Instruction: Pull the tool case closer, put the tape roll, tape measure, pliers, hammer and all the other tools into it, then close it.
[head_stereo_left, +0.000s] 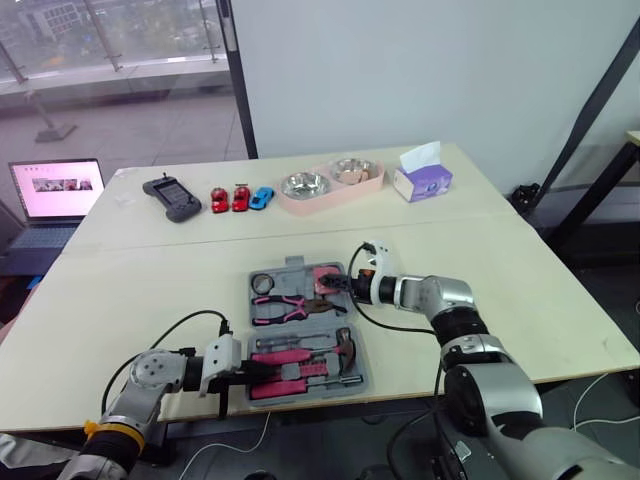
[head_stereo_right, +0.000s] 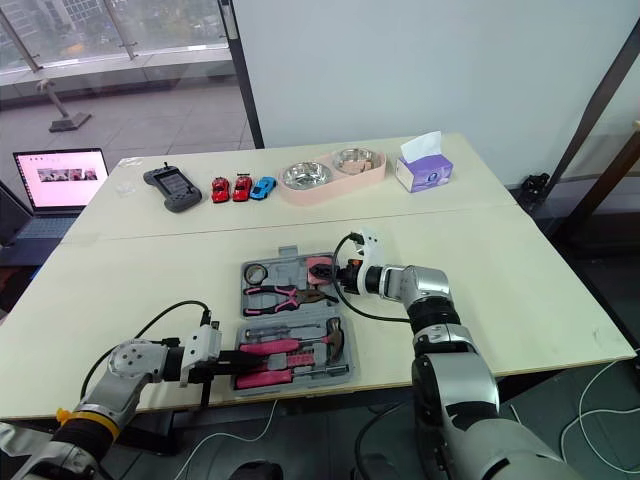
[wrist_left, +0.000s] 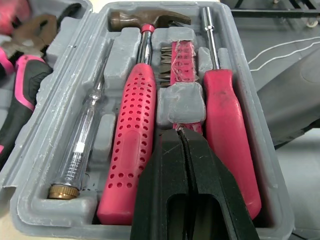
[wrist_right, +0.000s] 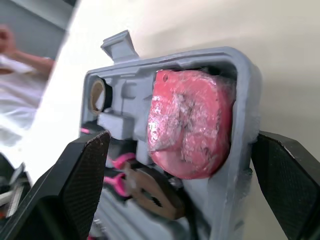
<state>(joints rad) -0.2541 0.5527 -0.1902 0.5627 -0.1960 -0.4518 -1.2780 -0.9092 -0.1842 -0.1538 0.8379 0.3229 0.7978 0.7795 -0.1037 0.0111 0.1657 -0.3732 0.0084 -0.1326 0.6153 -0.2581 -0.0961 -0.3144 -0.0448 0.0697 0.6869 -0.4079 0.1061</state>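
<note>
The grey tool case (head_stereo_left: 292, 268) lies open at the table's front middle. Its far half holds the tape roll (head_stereo_left: 263, 283), pink pliers (head_stereo_left: 285, 305) and red tape measure (wrist_right: 190, 120). In the near half lie the hammer (wrist_left: 135, 150), a red screwdriver (wrist_left: 227, 125), a clear tester screwdriver (wrist_left: 82, 145) and a bit strip (wrist_left: 180, 60). My left gripper (head_stereo_left: 245, 375) is shut, its tips (wrist_left: 182, 132) over the near half's left end between hammer handle and screwdriver. At the far half's right end my right gripper (head_stereo_left: 338, 284) stands open, its fingers (wrist_right: 75, 185) either side of the tape measure corner.
Along the table's back sit a dark handheld controller (head_stereo_left: 170, 197), three toy cars (head_stereo_left: 240, 198), a pink double bowl (head_stereo_left: 330, 185) and a tissue box (head_stereo_left: 422, 178). A laptop (head_stereo_left: 55, 190) stands off the table's left. Black cables loop from both arms near the case.
</note>
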